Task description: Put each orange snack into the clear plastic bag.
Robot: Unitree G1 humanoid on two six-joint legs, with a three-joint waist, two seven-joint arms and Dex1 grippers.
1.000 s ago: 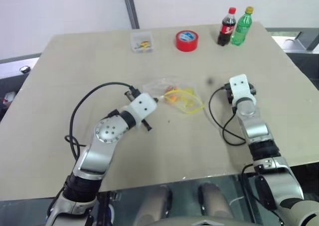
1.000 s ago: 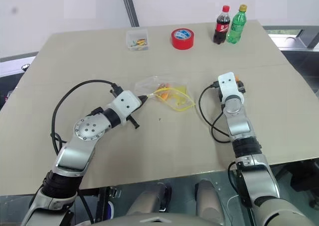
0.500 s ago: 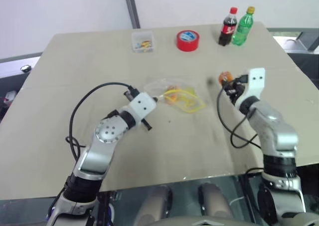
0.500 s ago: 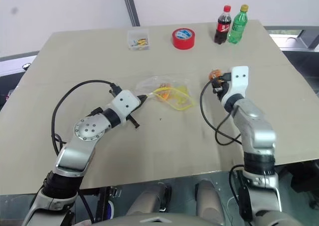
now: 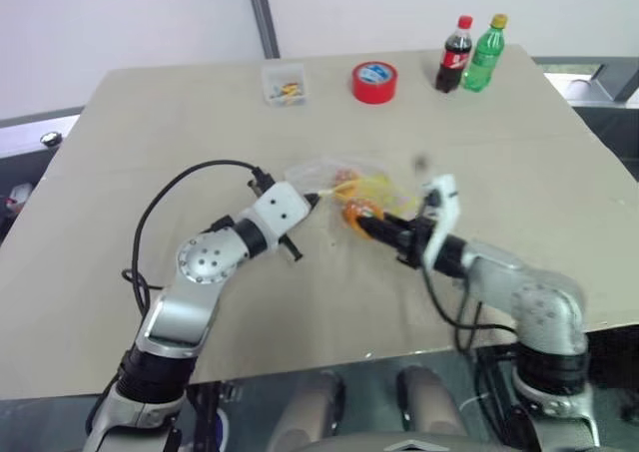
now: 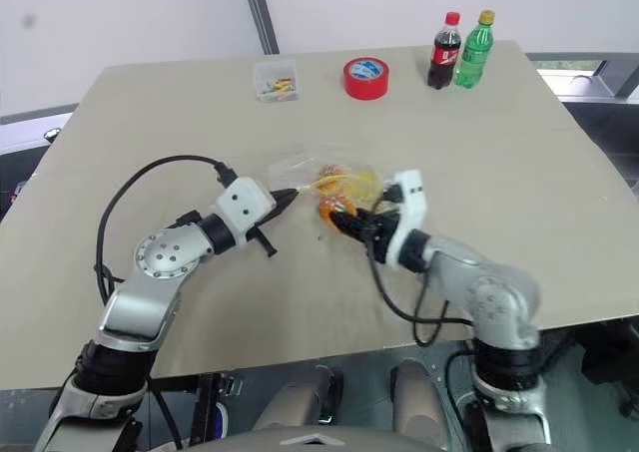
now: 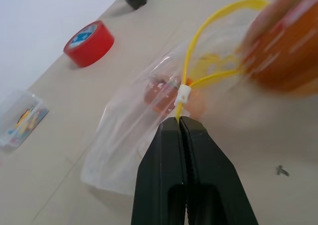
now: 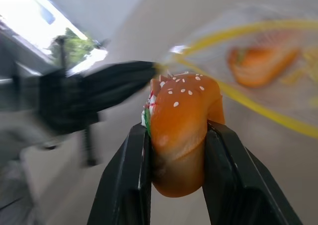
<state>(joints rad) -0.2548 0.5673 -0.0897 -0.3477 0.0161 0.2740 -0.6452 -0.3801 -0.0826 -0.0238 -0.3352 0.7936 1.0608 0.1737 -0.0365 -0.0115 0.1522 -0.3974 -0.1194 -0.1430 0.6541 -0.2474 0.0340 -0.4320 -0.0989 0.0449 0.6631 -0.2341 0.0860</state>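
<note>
The left gripper (image 7: pixel 181 130), fingers pressed together, pinches the yellow seal strip of the clear plastic zip bag (image 5: pixel 344 178) at mid-table. Inside the bag lies the lighter orange bun-shaped snack (image 8: pixel 261 63). The right gripper (image 8: pixel 176 150) clamps the darker, seed-speckled orange bun snack (image 8: pixel 181 125) between its fingers, just at the bag's near-right mouth, close beside the left gripper's tips.

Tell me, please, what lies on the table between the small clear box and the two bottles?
The red tape roll lies flat between the clear box and the bottles, apart from both, as the left eye view shows.
</note>
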